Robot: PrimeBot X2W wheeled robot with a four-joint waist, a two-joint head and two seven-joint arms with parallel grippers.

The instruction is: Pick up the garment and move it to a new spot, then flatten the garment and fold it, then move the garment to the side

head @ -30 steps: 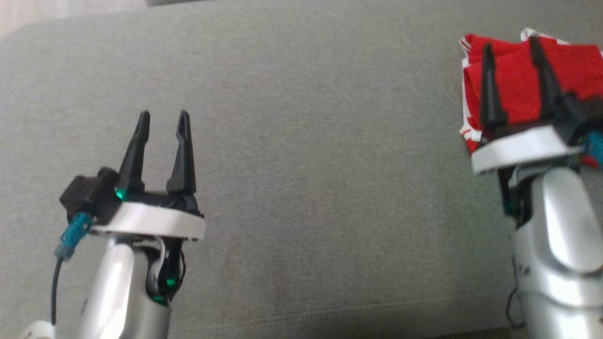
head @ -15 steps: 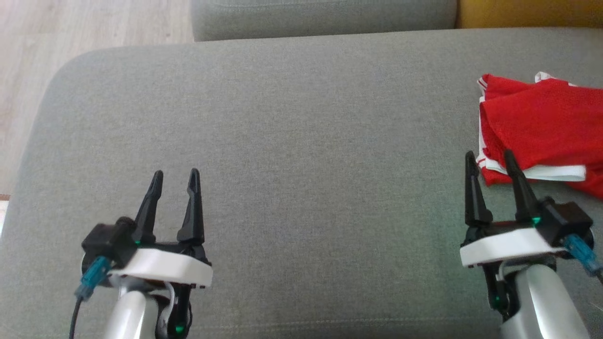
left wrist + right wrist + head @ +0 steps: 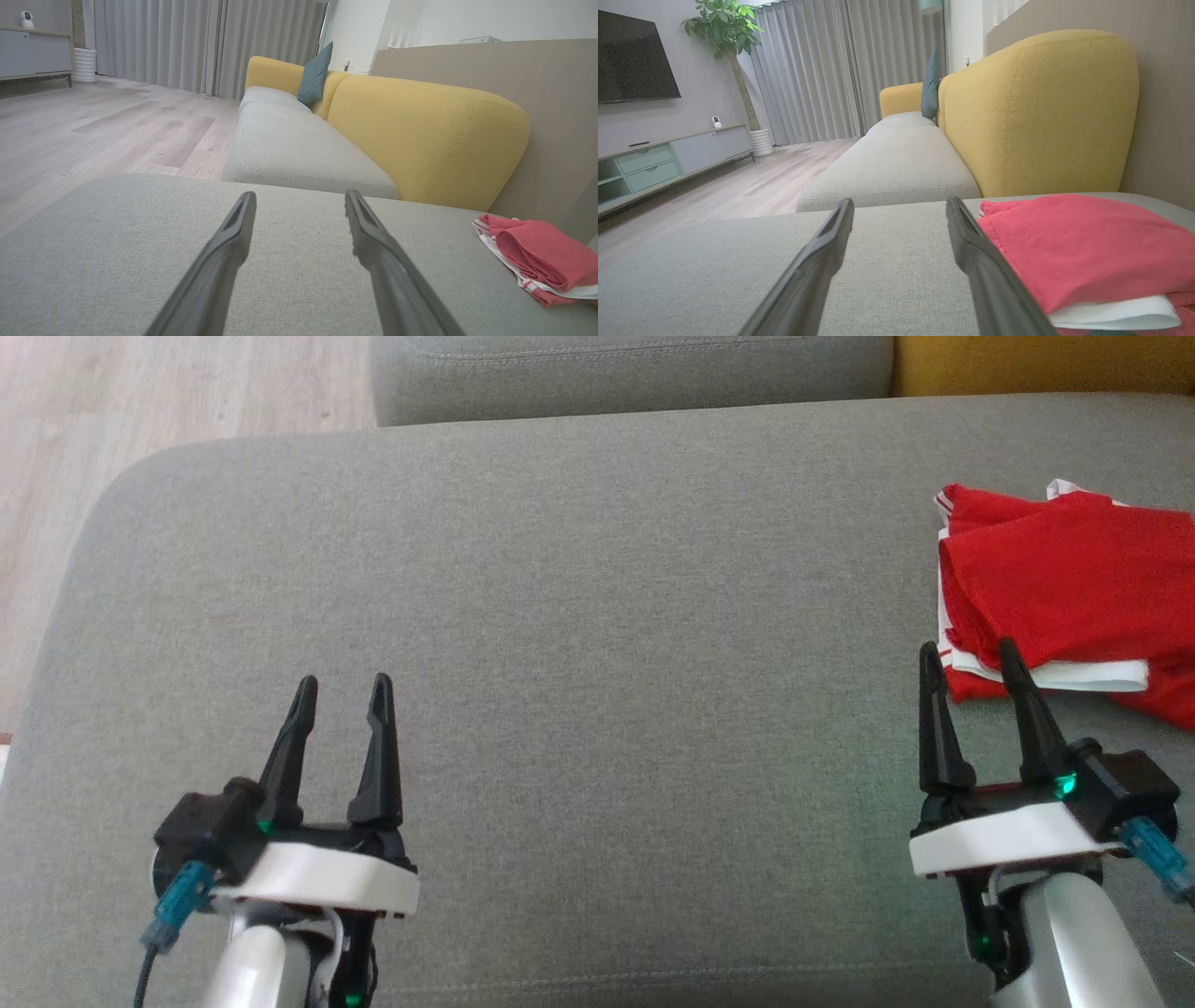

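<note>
The garment [image 3: 1074, 588] is red cloth with white trim, lying folded at the right side of the grey cushion [image 3: 579, 616]. It also shows at the right in the left wrist view [image 3: 537, 252] and close by in the right wrist view [image 3: 1083, 247]. My right gripper [image 3: 966, 658] is open and empty, its fingertips just short of the garment's near left corner. Far to the left, over bare cushion, my left gripper [image 3: 341, 691] is open and empty too.
A second grey cushion [image 3: 635, 373] lies beyond the far edge, with a yellow backrest [image 3: 1036, 364] at the top right. Wooden floor [image 3: 84, 448] runs past the cushion's left end. A TV stand [image 3: 663, 158] and a potted plant [image 3: 733, 42] are across the room.
The head view has swung up and back, so both grippers sit lower in it. My right gripper, whose fingers overlapped the garment a second ago, now rests just short of its near corner.
</note>
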